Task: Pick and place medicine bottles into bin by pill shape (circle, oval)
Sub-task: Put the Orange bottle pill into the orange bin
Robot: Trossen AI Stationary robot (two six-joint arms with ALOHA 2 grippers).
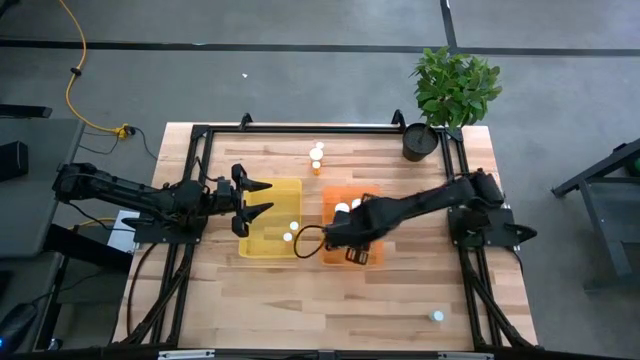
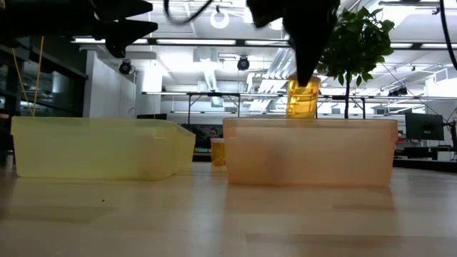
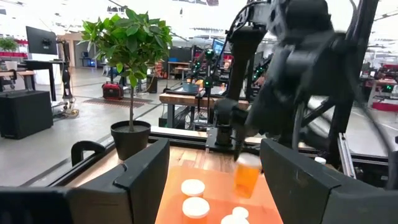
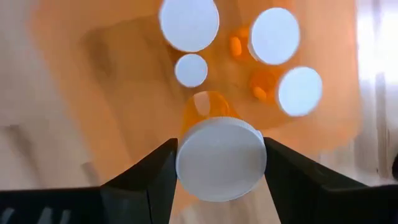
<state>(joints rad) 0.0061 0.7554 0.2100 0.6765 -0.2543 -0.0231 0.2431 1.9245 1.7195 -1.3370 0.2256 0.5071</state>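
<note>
My right gripper (image 4: 219, 155) is shut on an orange pill bottle (image 2: 302, 100) with a white cap, above the orange tray (image 1: 372, 196). Several white-capped bottles (image 4: 188, 23) stand in that tray below it. The yellow tray (image 1: 262, 190) holds two bottles (image 1: 290, 231). My left gripper (image 1: 252, 201) is open and empty over the yellow tray's left edge. It also shows in the low view (image 2: 121, 25). Two or three more bottles (image 1: 317, 155) stand on the table beyond the trays, and one (image 1: 437, 316) near the front right. My right gripper pinches the bottle at its white cap (image 4: 186, 163) between its two fingers (image 4: 149, 180), one on each side. The fingers come from above, pointing down. The bottle hangs upright below them (image 3: 247, 175), lifted clear above the orange tray.
A potted plant (image 1: 450, 88) stands at the table's far right corner. The two trays sit side by side in the table's middle, and bare wood (image 1: 330, 300) lies in front of them. A black frame (image 1: 300, 128) runs along the table's edges.
</note>
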